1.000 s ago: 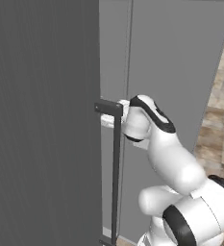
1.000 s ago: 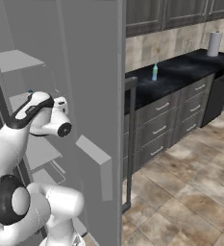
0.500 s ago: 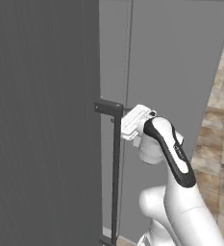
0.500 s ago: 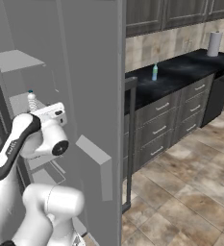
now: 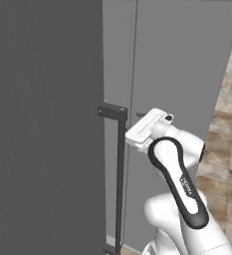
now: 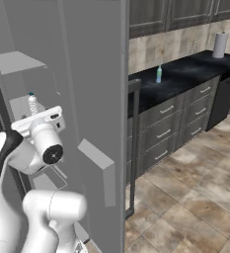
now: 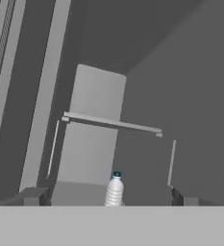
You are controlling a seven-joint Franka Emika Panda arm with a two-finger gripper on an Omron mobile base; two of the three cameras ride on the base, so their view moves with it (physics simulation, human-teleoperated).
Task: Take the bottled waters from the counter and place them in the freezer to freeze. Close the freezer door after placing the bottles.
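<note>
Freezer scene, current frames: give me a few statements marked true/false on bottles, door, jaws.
1. The ribbed bottle stands upright on a shelf inside the freezer. True.
2. The green-capped bottle is in the freezer too. False: it stands on the counter.
3. The gripper holds the ribbed bottle. False: the jaws are open, the bottle stands free beyond them.
4. The freezer door is open. True.
5. A paper towel roll stands at the far end of the counter. True.

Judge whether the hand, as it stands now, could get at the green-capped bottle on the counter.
Probably not: the hand sits in front of the freezer, with its open door between it and the bottle far along the counter.
</note>
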